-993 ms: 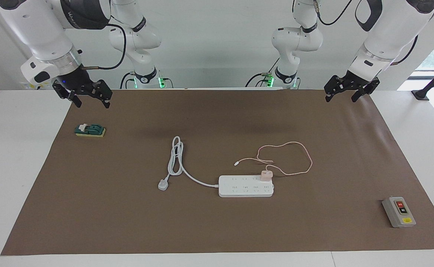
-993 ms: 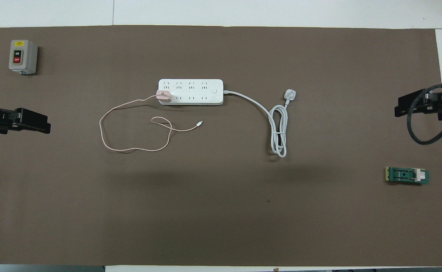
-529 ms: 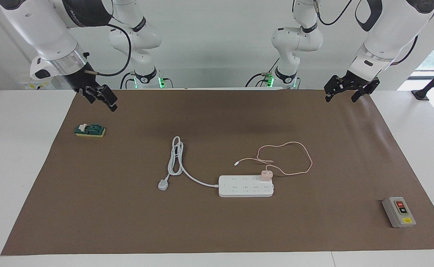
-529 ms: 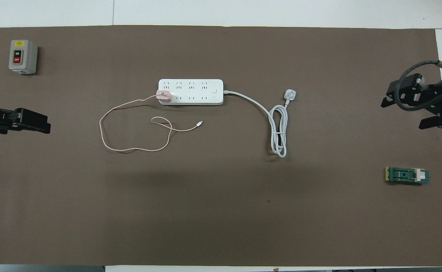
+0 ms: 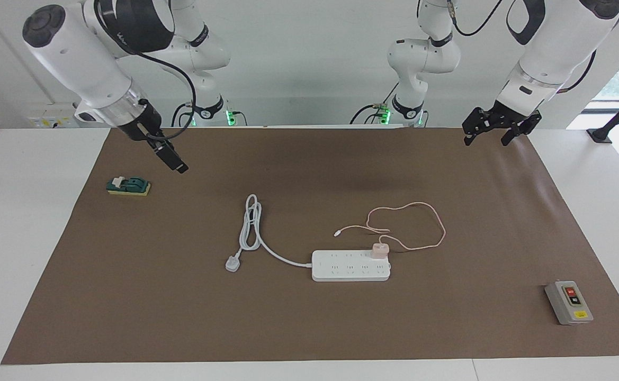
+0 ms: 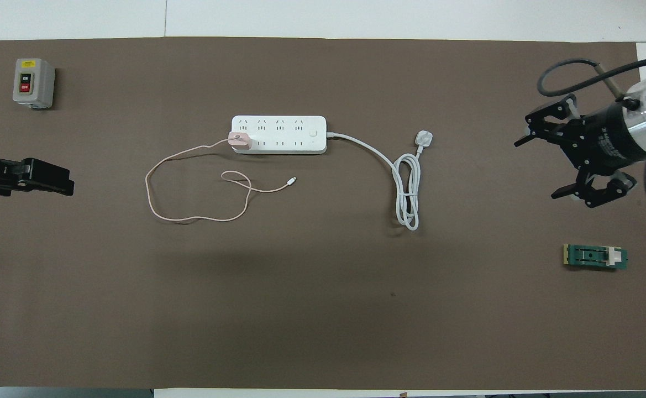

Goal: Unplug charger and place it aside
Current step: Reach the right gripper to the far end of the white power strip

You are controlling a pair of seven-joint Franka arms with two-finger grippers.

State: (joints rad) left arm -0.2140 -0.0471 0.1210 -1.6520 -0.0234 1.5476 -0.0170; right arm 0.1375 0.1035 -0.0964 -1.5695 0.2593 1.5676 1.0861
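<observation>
Two grippers hang empty with fingers spread: the right gripper [image 6: 535, 168] over the mat near its own end, the left gripper [image 5: 484, 134] waiting at its end. The charger [image 5: 379, 250] sits plugged into the strip [image 5: 351, 265], well apart from both sets of fingertips, cable [image 5: 425, 225] looped beside it. Pulling without pinning the strip would likely drag it along; a tilted pull may jam the pins

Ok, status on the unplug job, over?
Right hand open, up over the mat. Left hand open, waiting. Charger plugged in power strip, untouched. Its cable loops alongside.
</observation>
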